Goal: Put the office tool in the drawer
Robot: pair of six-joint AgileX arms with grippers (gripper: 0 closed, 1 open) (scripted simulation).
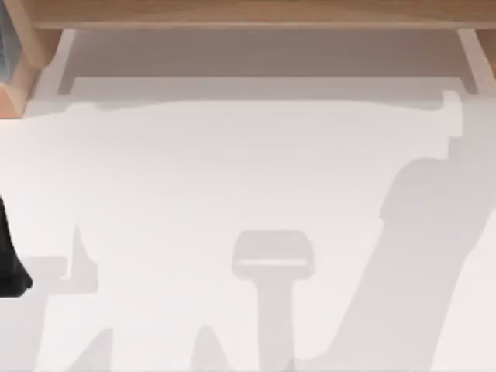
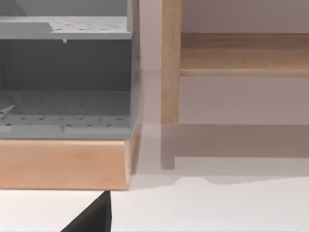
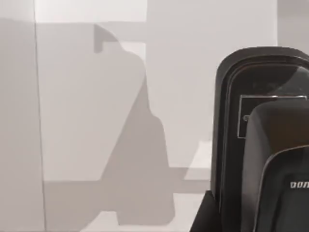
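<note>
The office tool (image 3: 263,140) is a black elongated item with a rounded end and pale lettering; it looms very close in the right wrist view, over the white table. A black edge of my right gripper (image 3: 205,220) sits right beside it, and whether it grips the tool cannot be made out. A raised light wooden shelf stands along the table's far edge, with its grey-beige shadow below it. My left gripper (image 1: 9,267) is a black shape at the table's left edge, its dark tip (image 2: 91,220) near the shelf base.
A grey perforated shelf unit (image 2: 65,72) on a light wooden base (image 2: 63,164) stands at the far left next to a wooden post (image 2: 170,63) of the raised wooden shelf. Arm shadows fall across the white table (image 1: 194,178).
</note>
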